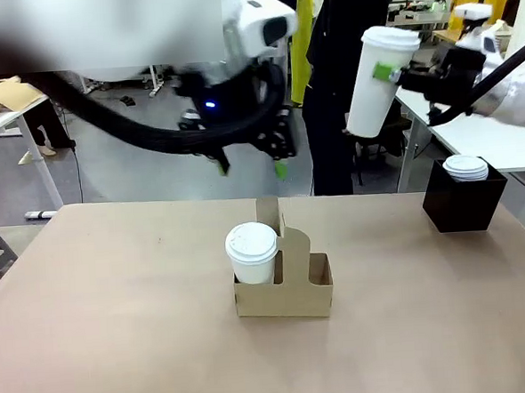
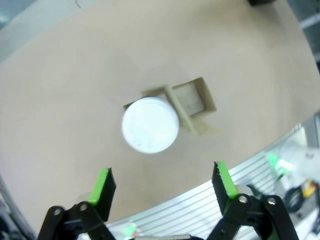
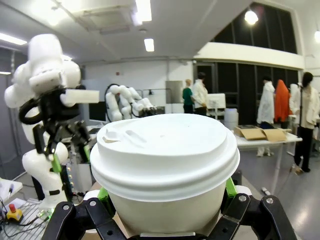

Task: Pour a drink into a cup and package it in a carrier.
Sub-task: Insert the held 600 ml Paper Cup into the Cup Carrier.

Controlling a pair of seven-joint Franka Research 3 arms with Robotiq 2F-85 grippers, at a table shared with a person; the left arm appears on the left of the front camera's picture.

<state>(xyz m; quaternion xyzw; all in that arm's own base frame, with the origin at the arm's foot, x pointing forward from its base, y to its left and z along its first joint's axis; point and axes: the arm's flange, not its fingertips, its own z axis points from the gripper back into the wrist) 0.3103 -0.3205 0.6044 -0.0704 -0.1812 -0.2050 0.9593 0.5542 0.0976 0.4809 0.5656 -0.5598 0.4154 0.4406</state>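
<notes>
Across the wide tan tabletop (image 1: 119,330), the brown cardboard cup carrier (image 1: 282,304), a low box with an upright centre handle panel, stands near the middle. Well apart from it, at the far right, sits a black open box (image 1: 464,206) holding a stack of flat white lids (image 1: 466,167). One tall white paper cup with a white lid (image 1: 251,251) is seated upright in the carrier's left slot, and the slot on the other side of the panel is empty. The left gripper (image 1: 252,169) hangs straight above that seated cup. In the left wrist view its fingers (image 2: 102,185) are spread wide with nothing between them, clear of the lid below. The right gripper (image 1: 390,73) is high over the tabletop's right side. Its fingers (image 3: 230,189) pinch a second white lidded paper cup (image 1: 376,81) just under the lid rim. This cup's long axis is tilted, lid leaning towards the robot's right and base pointing down towards the middle. The empty slot lies below and to the left of it, on the right arm's side of the handle panel. So the right arm is better placed, and the cup likely needs to be upright before it is lowered. Both lids hide whatever is inside.
</notes>
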